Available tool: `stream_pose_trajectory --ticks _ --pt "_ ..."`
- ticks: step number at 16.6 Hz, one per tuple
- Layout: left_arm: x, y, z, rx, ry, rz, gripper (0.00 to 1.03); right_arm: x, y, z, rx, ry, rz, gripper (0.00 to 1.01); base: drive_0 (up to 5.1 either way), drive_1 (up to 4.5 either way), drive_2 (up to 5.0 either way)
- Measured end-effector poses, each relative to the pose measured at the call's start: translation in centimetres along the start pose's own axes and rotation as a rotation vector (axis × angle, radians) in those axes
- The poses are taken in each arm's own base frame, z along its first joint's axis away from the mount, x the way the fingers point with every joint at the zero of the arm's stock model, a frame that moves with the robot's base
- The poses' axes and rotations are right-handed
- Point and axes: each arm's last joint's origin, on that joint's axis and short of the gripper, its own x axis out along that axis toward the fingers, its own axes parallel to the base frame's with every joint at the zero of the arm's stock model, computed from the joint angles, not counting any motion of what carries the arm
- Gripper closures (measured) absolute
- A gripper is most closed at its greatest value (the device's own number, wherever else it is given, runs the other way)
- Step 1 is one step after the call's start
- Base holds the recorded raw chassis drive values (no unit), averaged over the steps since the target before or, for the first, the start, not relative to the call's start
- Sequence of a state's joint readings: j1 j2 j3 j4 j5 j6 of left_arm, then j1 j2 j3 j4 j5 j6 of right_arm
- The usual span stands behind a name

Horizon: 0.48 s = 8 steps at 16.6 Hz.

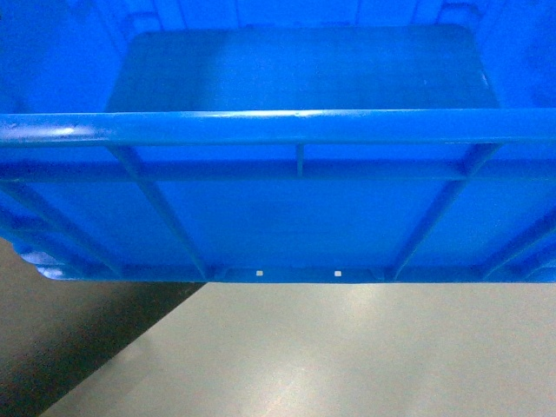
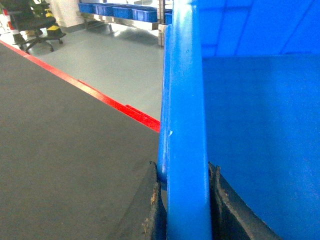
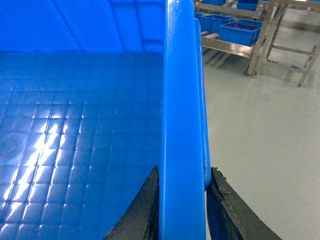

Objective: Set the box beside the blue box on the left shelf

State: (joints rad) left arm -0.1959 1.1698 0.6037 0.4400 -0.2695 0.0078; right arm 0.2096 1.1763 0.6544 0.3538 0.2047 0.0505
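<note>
The bright-blue crate fills the head view, raised off the floor and held close in front of the robot, its thick near rim running level across the picture and its ribbed near wall hanging below, with small notches along the base edge; that it floats above the pale grey floor suggests both arms carry it between them, one at each side.

The left gripper is clenched on the crate's left rim, one dark pad outside and one inside the wall, the rim rising straight up between them; the right gripper grasps the right rim in the same way, its worn pads pressed to either face of the wall. Pinching opposite rims seems the only way for such small jaws to bear so wide a load, and it keeps the crate level.

Beside the left gripper lies dark matting edged by a red strip; far beyond it, a low metal shelf carries a row of blue boxes, with an office chair far left. The right wrist view shows further racks holding blue bins. The crate is well apart from any shelf, so I judge the carrying is in progress and the placing not yet begun.
</note>
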Motion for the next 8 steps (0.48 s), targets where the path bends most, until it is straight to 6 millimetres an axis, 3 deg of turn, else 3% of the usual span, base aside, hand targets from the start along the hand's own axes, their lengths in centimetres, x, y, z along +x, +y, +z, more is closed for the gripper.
stream_pose_trajectory --ticks 8 --pt "0.0 0.0 0.0 0.0 0.0 0.0 0.86 0.0 0.0 0.0 -0.001 0.0 0.0 0.81 -1.6 -1.57 -1.6"
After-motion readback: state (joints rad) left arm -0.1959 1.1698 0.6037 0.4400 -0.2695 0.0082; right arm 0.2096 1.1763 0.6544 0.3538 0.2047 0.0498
